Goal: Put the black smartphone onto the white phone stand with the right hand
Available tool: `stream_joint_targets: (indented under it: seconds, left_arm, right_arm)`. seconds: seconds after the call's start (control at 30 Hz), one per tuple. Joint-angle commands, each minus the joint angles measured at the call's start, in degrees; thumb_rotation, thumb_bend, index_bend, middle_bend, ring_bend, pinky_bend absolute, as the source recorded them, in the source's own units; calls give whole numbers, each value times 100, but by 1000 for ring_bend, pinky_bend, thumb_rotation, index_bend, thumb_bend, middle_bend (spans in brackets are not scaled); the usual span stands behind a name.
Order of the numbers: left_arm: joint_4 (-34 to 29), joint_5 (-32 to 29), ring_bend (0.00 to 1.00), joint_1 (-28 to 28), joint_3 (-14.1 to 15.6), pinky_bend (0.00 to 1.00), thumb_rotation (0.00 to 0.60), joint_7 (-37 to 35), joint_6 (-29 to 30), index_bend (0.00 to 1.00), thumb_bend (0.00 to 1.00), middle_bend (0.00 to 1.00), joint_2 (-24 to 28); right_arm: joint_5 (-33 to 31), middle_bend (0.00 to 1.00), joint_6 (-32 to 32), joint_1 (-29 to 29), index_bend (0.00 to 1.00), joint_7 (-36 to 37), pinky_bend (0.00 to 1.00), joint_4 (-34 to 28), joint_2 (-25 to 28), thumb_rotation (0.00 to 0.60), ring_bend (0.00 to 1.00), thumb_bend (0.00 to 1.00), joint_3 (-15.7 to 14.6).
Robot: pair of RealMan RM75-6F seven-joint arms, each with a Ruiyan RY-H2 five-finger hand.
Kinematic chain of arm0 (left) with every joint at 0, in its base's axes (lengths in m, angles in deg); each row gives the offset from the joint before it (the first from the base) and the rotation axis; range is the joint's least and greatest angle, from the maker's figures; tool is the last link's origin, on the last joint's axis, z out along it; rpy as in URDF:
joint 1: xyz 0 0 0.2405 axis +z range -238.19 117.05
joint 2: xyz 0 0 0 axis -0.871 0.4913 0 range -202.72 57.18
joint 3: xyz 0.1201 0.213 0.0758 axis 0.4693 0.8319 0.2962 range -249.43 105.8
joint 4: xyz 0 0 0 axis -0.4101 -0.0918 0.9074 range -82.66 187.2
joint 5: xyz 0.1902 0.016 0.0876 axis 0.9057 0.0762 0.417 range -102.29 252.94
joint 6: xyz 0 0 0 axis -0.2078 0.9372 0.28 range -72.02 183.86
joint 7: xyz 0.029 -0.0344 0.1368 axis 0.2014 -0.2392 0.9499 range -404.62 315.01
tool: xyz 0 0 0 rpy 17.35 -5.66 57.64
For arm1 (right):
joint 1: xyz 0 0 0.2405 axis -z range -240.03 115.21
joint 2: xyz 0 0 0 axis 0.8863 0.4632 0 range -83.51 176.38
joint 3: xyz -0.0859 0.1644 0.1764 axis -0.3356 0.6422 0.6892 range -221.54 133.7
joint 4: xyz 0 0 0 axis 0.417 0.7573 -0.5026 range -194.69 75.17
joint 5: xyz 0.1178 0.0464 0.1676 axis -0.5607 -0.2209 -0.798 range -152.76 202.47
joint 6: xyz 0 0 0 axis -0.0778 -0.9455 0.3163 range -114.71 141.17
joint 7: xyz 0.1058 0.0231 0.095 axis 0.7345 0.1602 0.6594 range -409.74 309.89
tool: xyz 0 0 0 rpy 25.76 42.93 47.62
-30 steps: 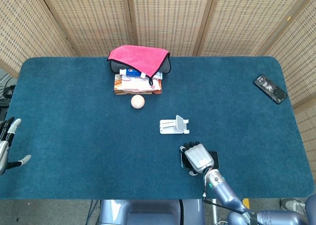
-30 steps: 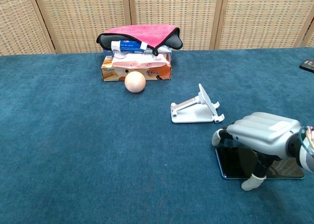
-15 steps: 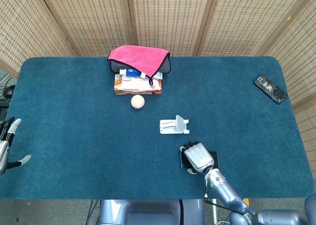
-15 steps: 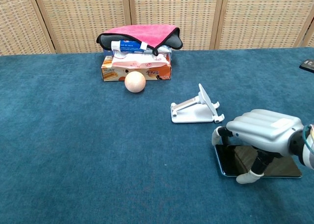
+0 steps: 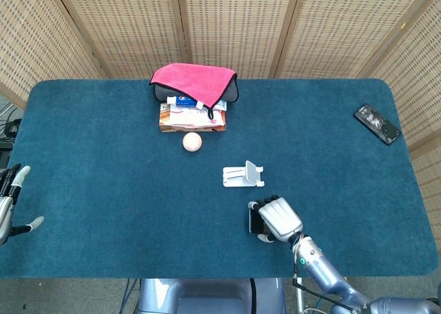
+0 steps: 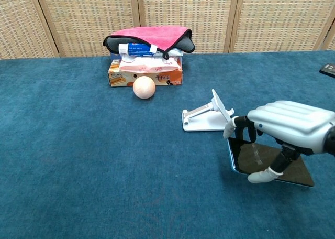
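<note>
Now right hand (image 6: 287, 128) grips glossy flat black smartphone (image 6: 264, 162), tilted off napped blue cloth; angular white stand (image 6: 208, 116) just beside.

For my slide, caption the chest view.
Right robot hand lifts black smartphone beside white phone stand.

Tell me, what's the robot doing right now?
Right hand grips phone, one edge tilted off the table. Left hand open, idle at table edge. Stand just beyond, nothing between.
</note>
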Motion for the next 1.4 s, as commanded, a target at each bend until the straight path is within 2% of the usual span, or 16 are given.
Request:
stream_joint_targets:
  seconds: [0.03, 0.1, 0.2, 0.43, 0.6, 0.87, 1.07, 1.4]
  left_arm:
    - [2, -17, 0, -5, -6, 0, 600, -26, -15, 0, 0, 0, 9]
    - [-4, -28, 0, -15, -9, 0, 600, -32, -38, 0, 0, 0, 18]
    - [-7, -52, 0, -31, -13, 0, 600, -41, -76, 0, 0, 0, 27]
    - [-15, -127, 0, -56, -43, 0, 600, -68, -131, 0, 0, 0, 48]
    - [-8, -207, 0, -75, -74, 0, 600, -91, -179, 0, 0, 0, 59]
    - [-2, -339, 0, -119, -116, 0, 600, -99, -282, 0, 0, 0, 71]
    - [7, -426, 0, -138, -153, 0, 600, -141, -324, 0, 0, 0, 88]
    - [71, -761, 0, -273, -240, 0, 600, 27, -587, 0, 0, 0, 25]
  right_arm:
    - [259, 626, -267, 78, 501, 1275, 343, -1, 339, 600, 569, 466, 461]
    - [369, 626, -277, 53, 502, 1920, 343, 137, 496, 600, 569, 465, 665]
    - [456, 626, -295, 6, 502, 2495, 343, 361, 575, 600, 569, 465, 874]
    - [400, 626, -178, -115, 502, 3363, 343, 681, 606, 600, 569, 466, 1195]
    - [459, 626, -177, -203, 502, 4041, 349, 1032, 422, 600, 569, 465, 1363]
    - [1031, 626, -162, -532, 502, 5059, 352, 2196, -299, 600, 569, 465, 1284]
    - [1534, 626, -371, -795, 503, 6035, 354, 3410, -890, 600, 569, 464, 1145]
    - [1925, 623, -585, -1213, 503, 6346, 364, 4477, -1477, 600, 569, 464, 1014]
